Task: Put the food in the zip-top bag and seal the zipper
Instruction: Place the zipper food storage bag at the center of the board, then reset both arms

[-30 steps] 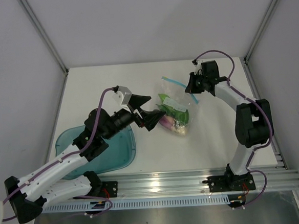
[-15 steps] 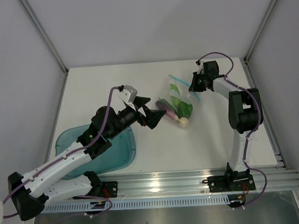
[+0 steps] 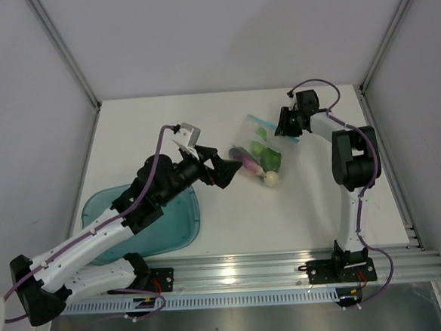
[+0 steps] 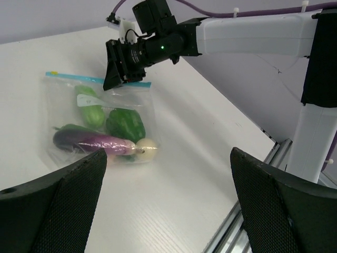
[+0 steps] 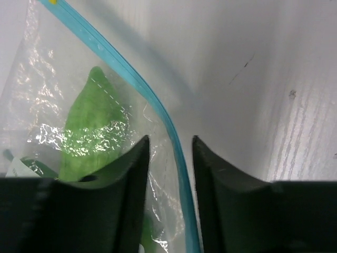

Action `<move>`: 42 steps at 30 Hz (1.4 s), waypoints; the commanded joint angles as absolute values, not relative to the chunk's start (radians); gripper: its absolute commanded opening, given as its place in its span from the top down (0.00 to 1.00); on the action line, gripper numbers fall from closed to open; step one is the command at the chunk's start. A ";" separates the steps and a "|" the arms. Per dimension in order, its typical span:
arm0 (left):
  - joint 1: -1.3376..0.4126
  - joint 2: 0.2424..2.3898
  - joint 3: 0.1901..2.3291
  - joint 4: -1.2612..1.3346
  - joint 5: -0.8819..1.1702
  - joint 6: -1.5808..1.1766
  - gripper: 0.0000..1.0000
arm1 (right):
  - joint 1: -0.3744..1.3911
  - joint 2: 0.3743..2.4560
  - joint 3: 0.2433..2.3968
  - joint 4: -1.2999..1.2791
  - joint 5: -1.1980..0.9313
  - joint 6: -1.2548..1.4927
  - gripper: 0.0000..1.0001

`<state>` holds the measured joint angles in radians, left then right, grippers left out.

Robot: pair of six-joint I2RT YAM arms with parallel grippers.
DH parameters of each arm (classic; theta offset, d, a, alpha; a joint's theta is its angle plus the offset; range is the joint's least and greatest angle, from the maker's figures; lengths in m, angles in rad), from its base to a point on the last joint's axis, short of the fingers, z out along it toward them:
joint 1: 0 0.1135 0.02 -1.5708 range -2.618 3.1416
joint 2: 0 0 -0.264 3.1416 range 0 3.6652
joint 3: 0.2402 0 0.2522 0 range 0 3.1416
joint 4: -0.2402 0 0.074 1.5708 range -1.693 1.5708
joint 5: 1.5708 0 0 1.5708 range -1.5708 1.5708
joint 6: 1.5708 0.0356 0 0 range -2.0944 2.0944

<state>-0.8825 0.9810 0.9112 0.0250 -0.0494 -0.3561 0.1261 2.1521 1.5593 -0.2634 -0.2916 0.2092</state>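
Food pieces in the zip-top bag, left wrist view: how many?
4: light green long vegetable nearest the zipper, darker green round piece beside it, purple eggplant across the bottom, pale round piece at the eggplant's tip. More may be hidden underneath.

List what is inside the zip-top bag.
Through the clear zip-top bag: a purple eggplant, a dark green piece, a lighter green vegetable and a pale round piece. Anything beneath them is covered.
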 commanded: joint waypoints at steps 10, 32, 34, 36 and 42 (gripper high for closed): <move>-0.876 0.865 0.881 -0.060 -0.091 -0.471 0.01 | 0.170 1.964 1.588 -0.360 -0.117 0.216 0.31; -0.876 0.805 0.786 -0.213 -0.111 -0.603 0.01 | 0.483 1.209 1.041 -0.563 0.218 0.406 0.01; -0.876 0.792 0.750 -0.178 -0.094 -0.615 0.00 | 0.523 1.128 0.994 -0.572 0.224 0.437 0.01; -0.876 0.760 0.692 -0.134 -0.071 -0.635 0.00 | 0.552 1.080 0.941 -0.600 0.239 0.494 0.01; -0.876 0.655 0.504 0.071 0.026 -0.667 0.01 | 0.643 0.849 0.741 -0.588 0.239 0.630 0.01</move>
